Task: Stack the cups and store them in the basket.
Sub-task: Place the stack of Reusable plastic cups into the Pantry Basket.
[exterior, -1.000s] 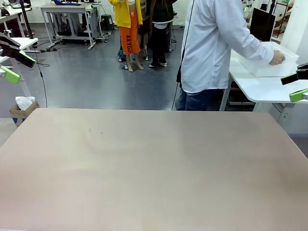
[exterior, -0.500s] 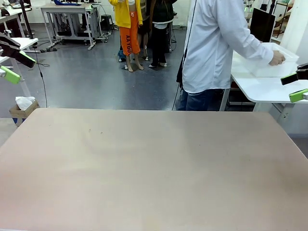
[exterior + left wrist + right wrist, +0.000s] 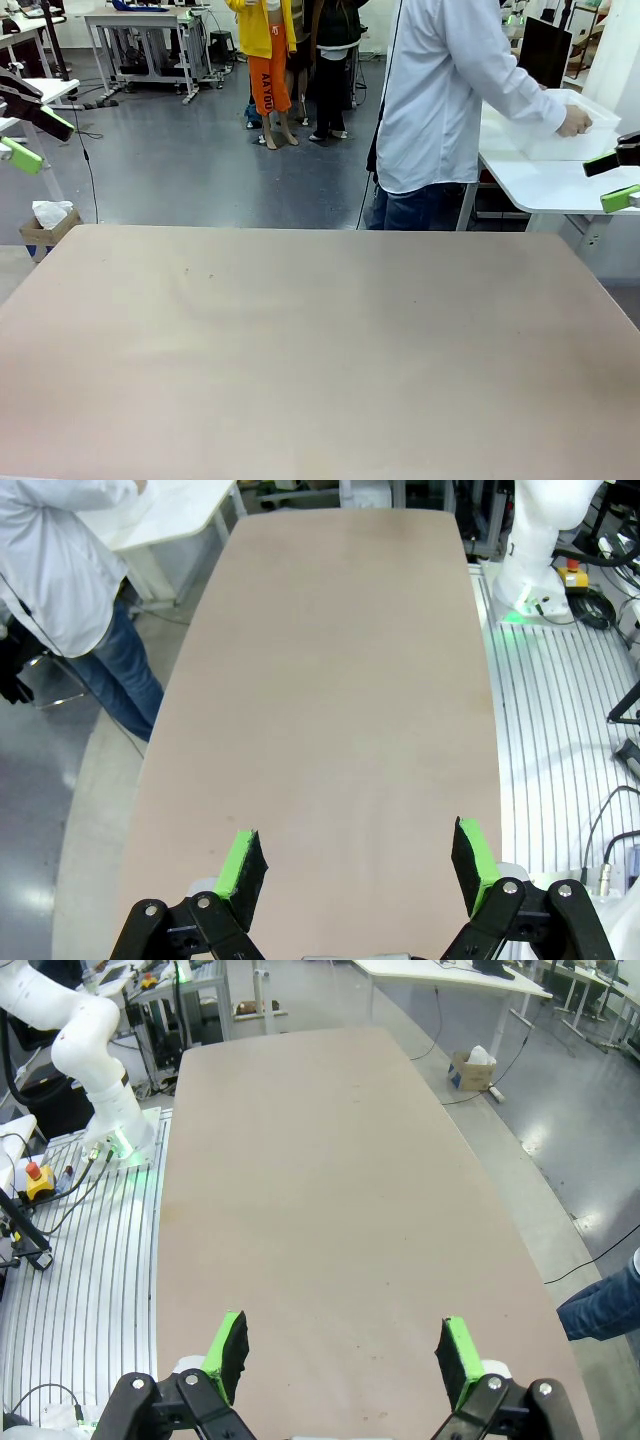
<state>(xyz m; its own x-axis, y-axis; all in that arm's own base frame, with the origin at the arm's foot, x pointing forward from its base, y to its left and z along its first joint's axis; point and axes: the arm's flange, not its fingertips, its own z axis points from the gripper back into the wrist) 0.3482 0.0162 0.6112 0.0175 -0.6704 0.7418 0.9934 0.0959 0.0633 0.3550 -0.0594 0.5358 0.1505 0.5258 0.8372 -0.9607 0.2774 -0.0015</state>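
Setup step, nothing for me to grasp yet. Both tools spread wide and empty: left tool [image 3: 355, 865], right tool [image 3: 340, 1355], parked high over the bare table [image 3: 320, 340]. The person's hand [image 3: 575, 122] holds the basket [image 3: 560, 135] on the side table behind; contents can't be made out. Next: wait for cups and basket.

Front camera sits high above the near edge, facing across the table [image 3: 320, 350]. Both wrist cameras hang high, looking down its length from opposite ends; all 3 share that tabletop.
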